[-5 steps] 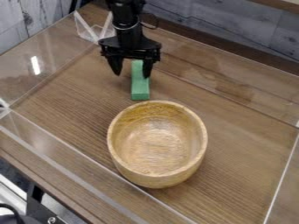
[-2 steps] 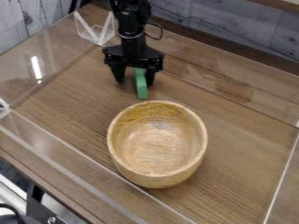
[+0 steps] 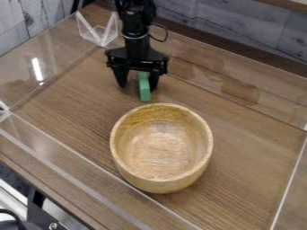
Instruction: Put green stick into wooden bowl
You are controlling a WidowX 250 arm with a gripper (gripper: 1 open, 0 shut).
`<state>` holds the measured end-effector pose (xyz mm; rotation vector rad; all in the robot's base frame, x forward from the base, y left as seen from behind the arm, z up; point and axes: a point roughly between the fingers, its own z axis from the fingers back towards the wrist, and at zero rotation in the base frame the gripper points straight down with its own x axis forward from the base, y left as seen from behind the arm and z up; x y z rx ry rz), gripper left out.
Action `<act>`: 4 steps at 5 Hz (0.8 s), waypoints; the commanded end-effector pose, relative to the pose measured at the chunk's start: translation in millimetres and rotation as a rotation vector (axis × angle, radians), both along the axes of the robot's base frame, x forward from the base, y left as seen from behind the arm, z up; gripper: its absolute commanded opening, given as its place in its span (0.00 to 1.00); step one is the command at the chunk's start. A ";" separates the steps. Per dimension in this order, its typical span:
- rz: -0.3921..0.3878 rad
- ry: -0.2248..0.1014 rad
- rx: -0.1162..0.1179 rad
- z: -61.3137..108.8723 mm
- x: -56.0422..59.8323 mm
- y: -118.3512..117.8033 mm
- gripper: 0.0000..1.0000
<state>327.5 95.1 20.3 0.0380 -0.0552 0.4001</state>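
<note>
Green stick [image 3: 144, 92], a small flat bar of plain bright green, lies on the wooden tabletop [image 3: 240, 108] with its length running from the far edge toward the near edge. It is beyond the wooden bowl [image 3: 161, 148], near the bowl's far rim but apart from it, with a strip of bare wood between the two. The black tool [image 3: 143, 75] reaches in from the far side, over the far part of the stick. Its jaws are spread wide, one to the left in the view and one to the right, and the stick shows between them. The view does not make clear whether either jaw touches the stick. The dark body of the arm hides what lies directly behind it, and the far end of the stick is partly covered. The bowl is large, round and light tan, with thick walls and visible grain. It sits upright, its opening facing up, in the near half of the tabletop, and its smooth inside is bare. At the far left, a clear, see-through object [image 3: 96, 32] stands beside the arm, close to the far edge; its exact shape is hard to tell. Clear, see-through panels border the tabletop on the left and right. In the near left corner of the view, beyond the tabletop's border, are dark parts and cables [image 3: 27, 214], too unclear to name.
</note>
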 end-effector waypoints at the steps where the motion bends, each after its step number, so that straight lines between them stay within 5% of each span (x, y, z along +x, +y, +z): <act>1: -0.008 -0.015 0.016 9.2 7.1 -0.2 0.00; 2: -0.005 0.022 0.009 8.3 3.0 -2.2 0.00; 4: -0.005 0.049 -0.067 35.3 -4.4 -13.5 0.00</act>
